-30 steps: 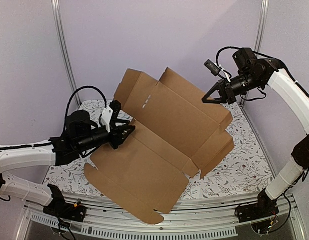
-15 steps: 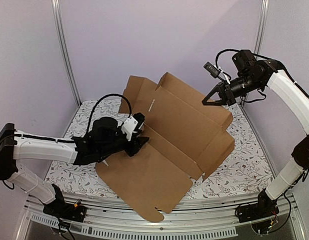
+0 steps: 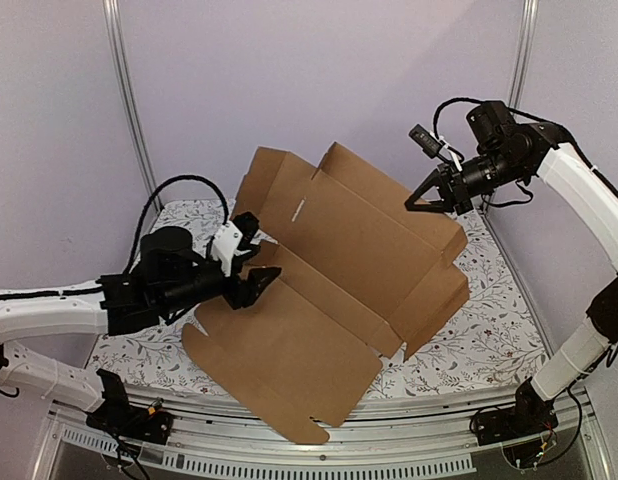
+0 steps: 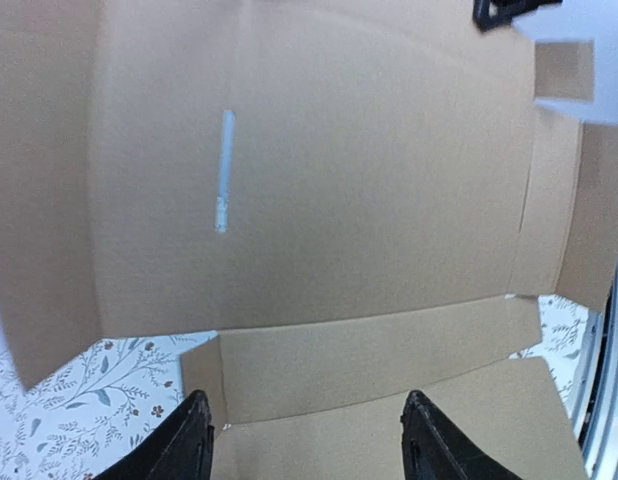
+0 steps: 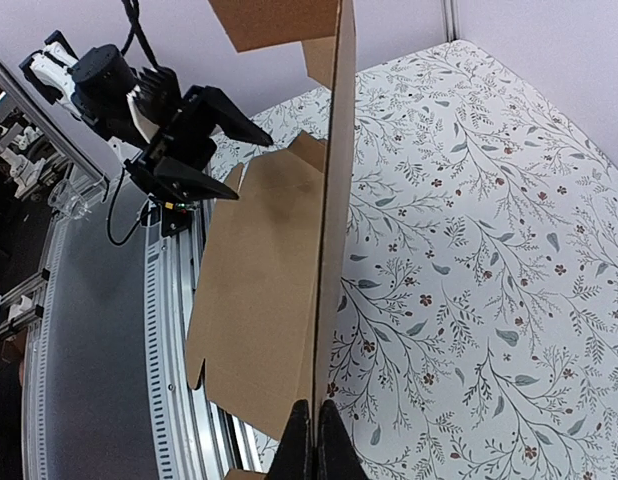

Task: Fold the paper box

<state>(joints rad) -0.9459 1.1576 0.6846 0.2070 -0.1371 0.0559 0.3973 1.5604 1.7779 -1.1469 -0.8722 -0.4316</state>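
The paper box (image 3: 339, 260) is a brown cardboard sheet, opened out, its near panel on the table and its far panels tilted up. My right gripper (image 3: 413, 203) is shut on the raised far right edge; in the right wrist view the paper box (image 5: 259, 280) is seen edge-on, pinched between the fingertips of this gripper (image 5: 314, 445). My left gripper (image 3: 257, 258) is open at the sheet's left side, above a crease, holding nothing. In the left wrist view its gripper (image 4: 309, 435) stands part open over the paper box (image 4: 339, 200), which has a slit in its raised panel.
A floral tablecloth (image 3: 489, 330) covers the table. A metal rail (image 3: 389, 460) runs along the near edge, and the sheet's near corner hangs over it. Frame posts (image 3: 129, 100) and purple walls close in the back and sides.
My left gripper has opened further but barely moved, and is still over the sheet. The sheet's near panel has shifted slightly. The right gripper has kept its hold and barely moved.
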